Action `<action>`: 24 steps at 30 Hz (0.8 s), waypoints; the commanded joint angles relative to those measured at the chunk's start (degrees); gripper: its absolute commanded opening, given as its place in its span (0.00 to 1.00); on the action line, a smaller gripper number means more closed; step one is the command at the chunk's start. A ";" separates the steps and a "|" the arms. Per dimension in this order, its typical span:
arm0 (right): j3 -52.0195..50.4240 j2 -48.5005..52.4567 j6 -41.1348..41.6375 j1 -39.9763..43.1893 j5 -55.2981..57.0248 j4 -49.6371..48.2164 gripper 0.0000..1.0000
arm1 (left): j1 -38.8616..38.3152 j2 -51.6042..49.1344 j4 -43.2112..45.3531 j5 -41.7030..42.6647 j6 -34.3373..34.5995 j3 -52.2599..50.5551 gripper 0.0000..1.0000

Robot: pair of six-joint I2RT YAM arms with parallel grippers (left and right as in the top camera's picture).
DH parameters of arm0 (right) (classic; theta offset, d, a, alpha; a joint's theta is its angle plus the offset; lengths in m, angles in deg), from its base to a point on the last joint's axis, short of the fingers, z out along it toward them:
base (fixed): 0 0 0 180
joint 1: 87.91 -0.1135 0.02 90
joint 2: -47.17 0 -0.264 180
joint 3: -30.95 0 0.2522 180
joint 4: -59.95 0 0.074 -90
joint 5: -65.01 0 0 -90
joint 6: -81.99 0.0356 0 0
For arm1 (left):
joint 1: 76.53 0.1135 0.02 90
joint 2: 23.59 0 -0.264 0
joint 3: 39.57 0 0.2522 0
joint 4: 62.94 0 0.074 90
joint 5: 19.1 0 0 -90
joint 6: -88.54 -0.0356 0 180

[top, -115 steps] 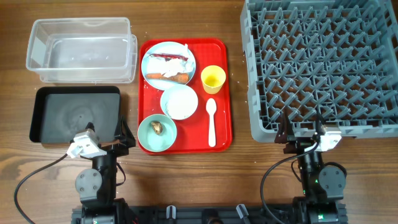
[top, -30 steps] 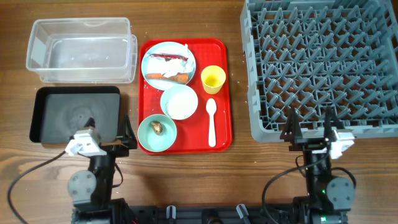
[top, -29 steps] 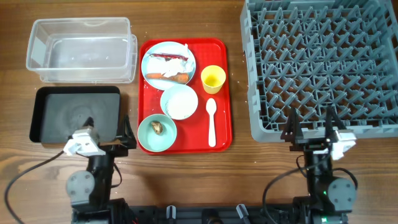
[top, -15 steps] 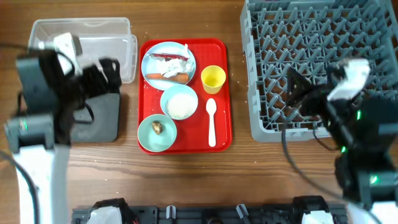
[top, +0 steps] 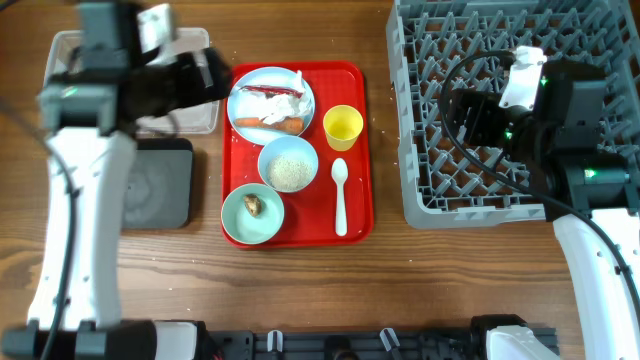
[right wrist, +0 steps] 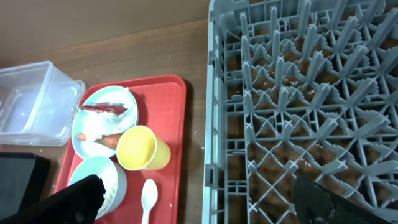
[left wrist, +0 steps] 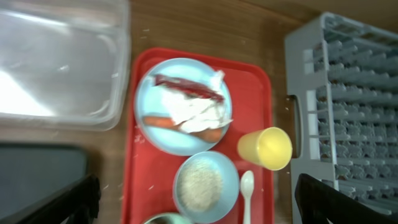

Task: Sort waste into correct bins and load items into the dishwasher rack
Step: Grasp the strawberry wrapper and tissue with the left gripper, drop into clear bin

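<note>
Dishes and waste share the red tray (top: 352, 80) at mid-frame in the overhead view. The plate (top: 240, 110) is at its top, with the cup (top: 342, 127) to the right. Below them are the rice bowl (top: 263, 165), the spoon (top: 339, 195) and the green bowl (top: 240, 222), which holds a brown lump (top: 253, 205). The left gripper (top: 205, 80) hangs over the clear tub (top: 192, 40) at upper left, and the right gripper (top: 462, 115) over the rack (top: 560, 40). The black tray (top: 160, 185) lies lower left.

Left wrist view: the fingers (left wrist: 81, 199) are spread wide at the bottom corners with nothing between them. A wrapper (left wrist: 189, 89), tissue (left wrist: 199, 112) and carrot (left wrist: 161, 122) lie on the plate.

Right wrist view: the fingers (right wrist: 68, 202) are likewise apart and empty.

Racking the plate uncleared would likely carry waste along. Tilting the rice bowl may scatter grains, and wide fingers could tip the cup.
</note>
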 commanded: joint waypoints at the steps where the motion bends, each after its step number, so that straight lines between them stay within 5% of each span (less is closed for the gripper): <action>1: 1.22 -0.22 0.83 0.02 0.96 1.66 1.00 | -8.07 -10.36 1.66 -11.96 1.79 7.39 1.00; 4: 1.22 -0.22 0.81 0.02 0.96 3.56 1.00 | -10.97 -20.20 6.45 -13.62 1.01 10.25 1.00; 10: 1.22 -0.11 0.81 0.02 0.96 4.52 1.00 | -12.28 -35.60 11.26 -13.11 19.23 10.23 1.00; 21: 0.83 1.14 0.83 0.02 0.96 5.20 1.00 | -13.29 -45.46 17.38 -15.30 24.00 10.19 0.99; 24: 0.83 1.38 0.85 0.02 0.96 5.95 1.00 | -13.29 -47.41 18.34 -15.30 24.00 10.01 0.73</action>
